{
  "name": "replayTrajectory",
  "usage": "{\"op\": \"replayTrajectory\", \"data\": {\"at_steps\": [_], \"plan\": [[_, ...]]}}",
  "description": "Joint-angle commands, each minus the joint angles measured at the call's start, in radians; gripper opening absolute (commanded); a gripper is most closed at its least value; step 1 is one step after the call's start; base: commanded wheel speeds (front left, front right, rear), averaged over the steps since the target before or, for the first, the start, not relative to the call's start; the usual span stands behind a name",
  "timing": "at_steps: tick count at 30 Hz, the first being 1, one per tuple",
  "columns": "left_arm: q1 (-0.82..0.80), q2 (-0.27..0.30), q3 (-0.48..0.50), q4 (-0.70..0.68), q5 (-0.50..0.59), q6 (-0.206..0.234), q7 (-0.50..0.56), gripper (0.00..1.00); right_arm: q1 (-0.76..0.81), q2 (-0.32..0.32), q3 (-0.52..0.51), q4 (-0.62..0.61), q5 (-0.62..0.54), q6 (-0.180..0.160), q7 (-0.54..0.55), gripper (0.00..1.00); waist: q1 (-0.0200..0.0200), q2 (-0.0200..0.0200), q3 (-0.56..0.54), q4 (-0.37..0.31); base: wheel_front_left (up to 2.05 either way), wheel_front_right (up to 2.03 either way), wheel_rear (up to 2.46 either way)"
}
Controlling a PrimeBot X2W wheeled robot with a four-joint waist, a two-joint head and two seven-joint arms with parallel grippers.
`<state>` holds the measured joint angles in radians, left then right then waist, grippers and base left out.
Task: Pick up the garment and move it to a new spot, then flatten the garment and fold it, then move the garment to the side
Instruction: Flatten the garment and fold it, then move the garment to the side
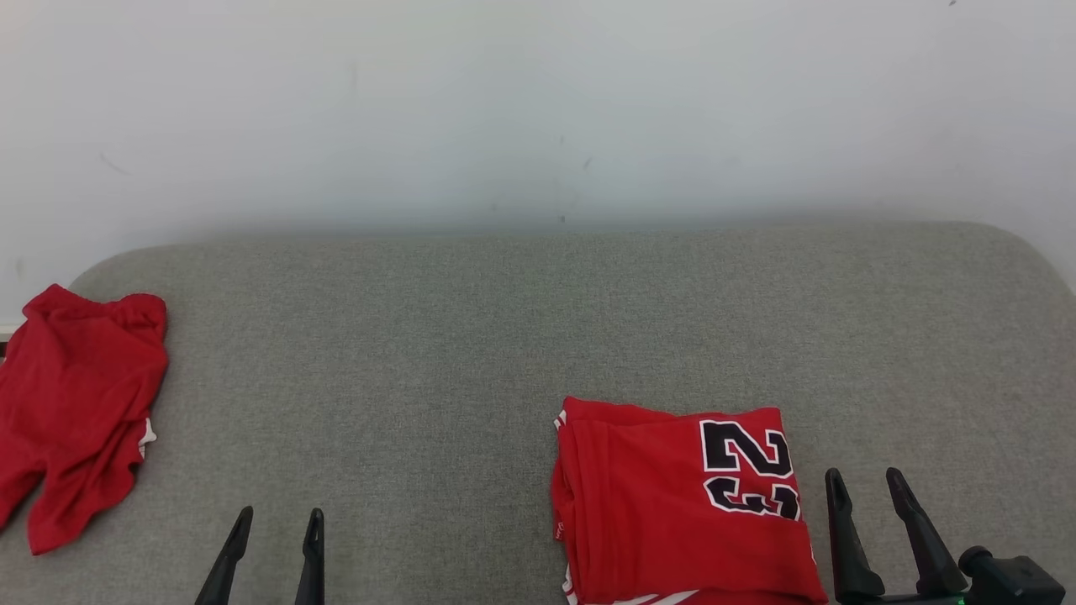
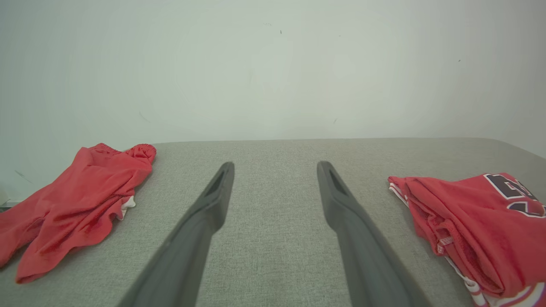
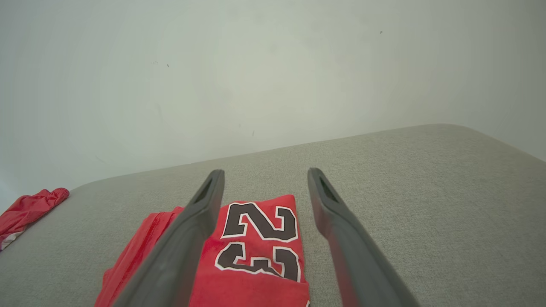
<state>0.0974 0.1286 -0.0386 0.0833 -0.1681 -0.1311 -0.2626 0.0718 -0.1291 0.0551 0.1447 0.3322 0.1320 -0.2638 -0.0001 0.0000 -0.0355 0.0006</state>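
Folded red jersey [image 1: 672,504] lies at the surface's [image 1: 504,319] front edge, red shorts [image 1: 76,403] at its left edge, bare grey between. Left gripper [image 1: 282,510] and right gripper [image 1: 862,472] are both spread wide, empty.

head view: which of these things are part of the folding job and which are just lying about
job in hand:
- folded red jersey with black number 23, lying flat, likely the garment being handled
- right pincer, open, just beside it
- left pincer, open, holding nothing

lying about:
- crumpled red shorts, far left edge, unfolded, perhaps next
- grey fabric surface, just the support
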Motion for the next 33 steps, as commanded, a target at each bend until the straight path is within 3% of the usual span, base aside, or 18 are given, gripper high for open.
{"op": "replayTrajectory", "data": {"at_steps": [1, 14, 33], "plan": [[0.012, -0.002, 0.003, -0.005, 0.008, 0.002, -0.003, 1.0, 0.006, 0.002, 0.001, 0.001, -0.007, -0.003, -0.001, 1.0, 0.0001, 0.0, 0.0, 0.0, 0.0, 0.0, 0.0], [-0.007, -0.021, 0.016, 0.004, 0.022, 0.002, -0.003, 1.0, -0.12, -0.058, 0.036, 0.103, 0.003, -0.003, 0.041, 1.0, 0.0001, 0.0, 0.022, 0.007, 0.0, 0.0, 0.0], [-0.061, -0.037, 0.014, 0.031, 0.025, 0.002, -0.003, 1.0, -0.353, -0.103, 0.142, 0.535, 0.013, -0.003, 0.125, 1.0, 0.0001, 0.0, 0.109, 0.045, 0.0, 0.0, 0.0]]}}
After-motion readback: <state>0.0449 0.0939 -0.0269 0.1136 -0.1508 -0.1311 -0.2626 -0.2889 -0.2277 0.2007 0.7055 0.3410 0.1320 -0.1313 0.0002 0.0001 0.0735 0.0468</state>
